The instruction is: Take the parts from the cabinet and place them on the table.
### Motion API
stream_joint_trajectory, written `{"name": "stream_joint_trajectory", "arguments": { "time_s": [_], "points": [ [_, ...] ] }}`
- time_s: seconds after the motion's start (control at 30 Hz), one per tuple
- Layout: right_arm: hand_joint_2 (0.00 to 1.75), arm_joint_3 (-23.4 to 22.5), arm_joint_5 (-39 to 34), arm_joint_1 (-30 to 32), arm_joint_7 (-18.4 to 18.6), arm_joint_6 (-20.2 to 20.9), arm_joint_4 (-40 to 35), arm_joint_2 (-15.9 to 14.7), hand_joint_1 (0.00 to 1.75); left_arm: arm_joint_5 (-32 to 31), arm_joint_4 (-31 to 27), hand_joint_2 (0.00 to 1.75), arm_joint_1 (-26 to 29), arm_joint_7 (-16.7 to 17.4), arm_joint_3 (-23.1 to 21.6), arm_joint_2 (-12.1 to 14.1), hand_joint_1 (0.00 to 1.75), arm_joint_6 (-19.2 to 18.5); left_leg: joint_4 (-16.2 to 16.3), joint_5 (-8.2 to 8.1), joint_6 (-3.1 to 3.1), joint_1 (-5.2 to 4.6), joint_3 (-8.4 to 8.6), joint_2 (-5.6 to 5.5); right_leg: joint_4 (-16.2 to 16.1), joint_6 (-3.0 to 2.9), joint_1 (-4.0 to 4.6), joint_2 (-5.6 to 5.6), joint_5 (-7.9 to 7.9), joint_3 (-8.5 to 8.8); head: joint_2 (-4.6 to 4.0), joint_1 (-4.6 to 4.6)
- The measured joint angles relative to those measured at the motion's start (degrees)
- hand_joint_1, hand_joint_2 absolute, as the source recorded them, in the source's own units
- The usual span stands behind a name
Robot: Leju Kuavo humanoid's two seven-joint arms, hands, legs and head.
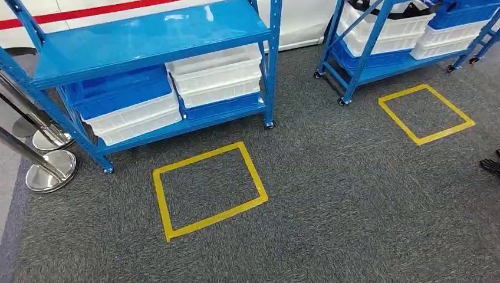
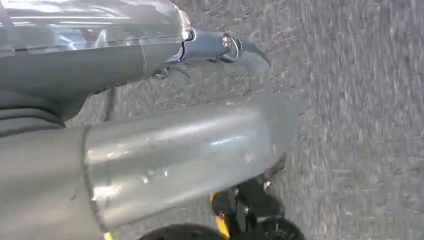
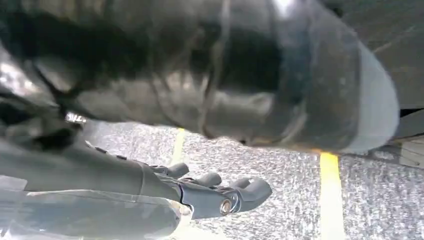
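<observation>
The grey carpet floor [image 1: 354, 200] takes up most of the head view. Two blue wheeled cabinets are seen at its far side: the nearer cabinet [image 1: 147, 41] at left, a second cabinet [image 1: 365, 65] at right, well apart from the first. A yellow tape square [image 1: 207, 188] is marked on the floor in front of the nearer cabinet, and a second tape square [image 1: 426, 113] in front of the other. Chrome stanchion bases [image 1: 50, 168] are noted at the left edge.

The lower shelf of the nearer cabinet is loaded with stacked white bins [image 1: 215, 75] and a blue bin [image 1: 118, 91]; further white and blue bins [image 1: 389, 29] are carried on the second cabinet. The parts themselves cannot be made out; they are presumed to lie inside the bins. No table is seen.

The left hand [image 2: 220, 50] is seen hanging over the carpet, with nothing in it; whether its fingers are spread or curled cannot be told. The right hand [image 3: 220, 192] is seen with fingers loosely curled and apart, gripping nothing.

Judgement: the approach step is in hand; nothing has been taken yet. Next, the nearer tape square is probably to be stepped up to, and a hand raised to a bin on the lower shelf.
</observation>
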Motion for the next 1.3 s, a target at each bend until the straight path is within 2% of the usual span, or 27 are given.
{"name": "stream_joint_trajectory", "arguments": {
  "time_s": [0.03, 0.07, 0.13, 0.17, 0.2, 0.23, 0.3, 0.33, 0.43, 0.5, 0.57, 0.63, 0.67, 0.7, 0.77, 0.8, 0.83, 0.87, 0.9, 0.93, 1.0, 1.03, 1.07, 1.17, 1.2, 1.23, 1.3],
  "points": [
    [0.00, 0.0, 0.0, 0.1, 0.0, 0.0, 0.0, 0.0, 0.00, 0.0, 0.0, 0.00, 0.0, 0.0, 0.0, 0.0, 0.00, 0.0, 1.9, -0.86, -0.16, 0.00, -0.79, 1.25, -0.2, -0.37, 0.03, -0.24, -0.18, 0.37, 0.00, 0.00],
    [0.00, -0.2, 0.0, 0.2, 0.0, 0.0, -0.1, 0.0, 0.00, 0.0, 0.0, 0.00, -0.1, -0.1, 0.0, 0.0, 0.00, 0.0, 5.9, -2.81, -0.35, -0.01, -2.96, 1.96, -0.3, -0.70, 0.10, -0.52, -0.40, 0.67, 0.00, 0.02],
    [0.00, -0.4, 0.1, 0.3, 0.1, 0.2, -0.1, 0.0, 0.00, 0.0, 0.0, 0.00, -0.2, -0.1, 0.0, 0.0, 0.00, 0.0, 15.7, -6.26, -0.55, 0.00, -8.80, 2.38, -0.3, -0.94, 0.34, -0.96, -1.07, 1.20, 0.00, 0.00],
    [0.00, -0.4, 0.1, 0.3, 0.1, 0.3, -0.1, 0.0, 0.00, 0.0, 0.0, 0.00, -0.1, -0.2, 0.0, 0.0, 0.00, 0.0, 18.3, -6.26, -0.50, 0.00, -10.81, 2.44, -0.3, -0.96, 0.44, -1.08, -1.47, 1.59, 0.00, 0.00],
    [0.00, -0.5, 0.1, 0.4, 0.1, 0.3, -0.2, 0.0, 0.00, 0.0, 0.0, 0.00, 0.1, -0.1, 0.0, 0.0, 0.00, 0.0, 18.2, -4.81, -0.33, -0.01, -11.56, 2.44, -0.3, -0.96, 0.55, -1.14, -1.94, 2.09, 0.00, 0.00],
    [0.00, -0.5, 0.1, 0.5, 0.2, 0.5, -0.4, 0.0, 0.00, 0.0, 0.0, 0.00, 0.2, -0.1, 0.0, 0.0, 0.00, 0.0, 15.3, -1.90, 0.02, -0.05, -10.92, 2.45, -0.3, -0.92, 0.67, -1.20, -2.52, 2.87, 0.00, 0.00],
    [0.00, -0.6, 0.3, 0.6, 0.5, 1.2, -0.7, 0.2, 0.00, 0.0, 0.0, 0.00, 0.3, -0.2, 0.0, 0.0, 0.00, 0.0, 5.2, 4.90, 1.30, -0.48, -7.47, 2.61, -0.4, -0.80, 0.97, -1.44, -3.75, 4.66, 0.00, 0.00],
    [0.00, -0.7, 0.3, 0.8, 0.6, 1.3, -0.8, 0.5, 0.00, 0.0, 0.0, 0.00, 0.3, -0.2, 0.0, 0.2, 0.00, 0.0, 3.7, 4.72, 2.00, -0.83, -6.65, 3.16, -0.7, -0.68, 0.79, -1.51, -4.23, 5.00, 0.00, 0.07],
    [0.00, -1.0, 0.5, 0.6, 0.9, 1.7, -1.5, 0.9, 0.00, 0.0, 0.0, 0.00, 0.3, -0.2, 0.0, 0.1, 0.00, 0.0, 1.7, 3.56, 2.67, -1.63, -5.34, 3.36, -1.0, 0.60, 0.73, -1.69, -4.38, 6.20, 0.00, -0.02],
    [0.00, -1.2, 0.9, 0.6, 0.9, 1.9, -2.0, 1.0, 0.00, 0.0, 0.0, 0.00, 0.3, -0.2, 0.0, 0.1, 0.00, 0.1, -0.4, 3.81, 3.10, -0.94, -3.09, 3.02, 0.4, 1.55, 0.74, -1.73, -3.29, 6.12, 0.02, 0.02],
    [0.00, -1.2, 1.7, 0.6, 0.9, 2.0, -2.4, 1.0, 0.00, 0.0, 0.0, 0.00, 0.2, -0.2, -0.1, 0.1, 0.00, 0.1, -1.4, 3.59, 3.49, -0.91, -1.64, 3.04, 6.4, 1.62, 0.66, -0.94, -3.60, 3.01, 0.00, 0.05],
    [0.00, -1.1, 2.3, 0.6, 0.9, 2.0, -2.7, 1.0, 0.00, 0.0, 0.0, 0.00, -0.1, -0.2, -0.2, 0.0, 0.00, 0.1, -1.6, 2.84, 3.74, -0.90, -0.98, 2.83, 13.2, 1.95, 0.53, -0.75, -8.18, -2.27, 0.00, 0.04],
    [0.00, -1.1, 2.4, 0.7, 0.9, 2.0, -2.8, 1.0, 0.00, 0.0, 0.0, 0.00, 0.0, -0.2, -0.2, 0.0, 0.00, 0.1, -1.6, 2.42, 3.73, -0.91, -0.51, 2.68, 15.2, 1.96, 0.54, -0.75, -9.76, -4.37, 0.00, 0.07],
    [0.00, -1.1, 2.4, 0.7, 0.9, 2.0, -2.9, 1.0, 0.00, 0.0, 0.0, 0.00, 0.0, -0.2, -0.2, 0.0, 0.00, 0.1, -1.5, 2.00, 3.67, -0.91, 0.09, 2.49, 15.3, 2.04, 0.54, -0.75, -9.33, -5.56, 0.00, 0.04],
    [0.00, -1.1, 2.4, 0.8, 0.9, 2.0, -3.1, 0.9, 0.00, 0.0, 0.0, 0.00, 0.1, -0.2, -0.2, 0.0, 0.00, 0.1, -1.5, 1.09, 3.25, -0.90, 1.50, 1.37, 9.5, 2.21, 0.52, -0.63, -3.49, -4.78, 0.00, 0.04],
    [0.00, -1.1, 2.4, 1.0, 0.9, 2.0, -3.2, 0.9, 0.00, 0.0, 0.0, 0.00, 0.1, -0.2, -0.2, 0.0, 0.00, 0.1, -1.5, 0.59, 2.89, -0.86, 2.24, 1.12, 4.5, 2.11, 0.52, 0.07, 0.84, -3.38, 0.00, 0.04],
    [0.00, -1.1, 2.4, 1.3, 0.9, 2.0, -3.3, 0.9, 0.00, 0.0, 0.0, 0.00, 0.0, -0.2, -0.2, -0.1, 0.00, 0.1, -1.5, 0.14, 2.66, -0.82, 2.39, 0.73, 0.4, 1.90, 0.52, 1.89, 3.79, -2.62, 0.00, 0.07],
    [0.00, -1.2, 2.4, 1.5, 0.9, 2.0, -3.3, 0.9, 0.00, 0.0, 0.0, 0.00, -0.3, -0.2, -0.2, -0.2, 0.00, 0.1, -1.1, -0.07, 2.36, -0.87, 2.51, 0.23, 0.6, 1.56, 0.64, 3.67, 1.18, -3.15, 0.00, 0.04],
    [0.00, -1.1, 2.4, 1.4, 0.8, 2.0, -3.3, 0.9, 0.00, 0.0, 0.0, 0.00, -0.5, -0.1, -0.2, -0.2, 0.00, 0.1, -1.1, -0.26, 1.95, -0.69, 1.66, -0.22, 0.6, 0.88, 0.90, 3.54, 1.48, -3.05, 0.02, 0.02],
    [0.00, -1.1, 2.4, 1.4, 0.9, 2.0, -3.4, 0.9, 0.00, 0.0, 0.0, 0.00, -0.5, -0.1, -0.2, -0.2, 0.00, 0.1, -1.0, -0.31, 1.58, -0.64, 1.98, -0.73, 0.3, 0.55, 0.97, 3.00, 2.84, -2.96, 0.00, 0.07],
    [0.00, -1.1, 2.4, 1.5, 0.9, 2.0, -3.4, 1.0, 0.00, 0.0, 0.0, 0.00, -0.3, -0.1, -0.2, -0.3, 0.00, 0.2, -0.3, 0.05, 1.06, -0.78, 2.16, -1.28, -0.2, -0.25, 0.63, 1.72, 2.71, -1.93, 0.00, 0.07],
    [0.00, -1.1, 2.4, 1.5, 0.9, 2.0, -3.5, 1.0, 0.00, 0.0, 0.0, 0.00, -0.2, -0.1, -0.2, -0.4, 0.00, 0.2, 0.8, -1.06, 0.98, -0.65, 1.88, 0.41, -0.7, -0.50, 0.51, 1.08, 2.62, -1.29, 0.00, 0.04],
    [0.00, -1.1, 2.5, 1.4, 0.9, 2.0, -3.5, 1.0, 0.00, 0.0, 0.0, 0.00, -0.3, -0.2, -0.2, -0.4, 0.00, 0.2, 2.9, -2.60, 0.80, -0.67, 0.73, 1.70, -0.9, -0.77, 0.52, 0.64, 2.47, -1.08, 0.00, 0.02],
    [0.00, -1.3, 2.2, 1.3, 0.7, 1.6, -3.6, 1.1, 0.00, 0.4, 0.0, 0.00, -0.6, -0.8, -0.2, -0.4, 0.00, 0.2, 14.9, -7.94, -0.03, -0.35, -6.47, 2.33, -0.8, -0.97, 0.67, -0.61, 1.45, -1.00, 0.00, 0.02],
    [0.00, -1.5, 2.0, 1.3, 0.6, 1.3, -3.6, 1.1, 0.00, 0.6, 0.0, 0.00, -0.4, -1.0, -0.2, -0.4, 0.00, 0.0, 16.6, -7.71, -0.15, -0.32, -7.69, 2.45, -0.8, -0.86, 0.67, -0.95, 1.14, -0.75, 0.00, 0.02],
    [0.00, -1.6, 1.9, 1.3, 0.6, 1.2, -3.6, 1.1, 0.00, 0.7, 0.0, 0.00, -0.1, -1.2, -0.2, -0.4, 0.00, 0.0, 15.3, -6.11, -0.17, -0.30, -7.42, 2.51, -0.8, -0.82, 0.67, -1.20, 0.80, -0.25, 0.00, 0.02],
    [0.00, -1.8, 1.9, 1.3, 0.6, 1.2, -3.7, 1.3, 0.00, 0.8, 0.0, 0.00, 0.2, -1.2, -0.2, -0.4, 0.00, 0.0, 7.1, -0.25, 0.16, -0.33, -4.00, 2.54, -0.8, -0.61, 0.68, -1.45, 0.09, 1.04, 0.00, 0.02]
  ]
}}
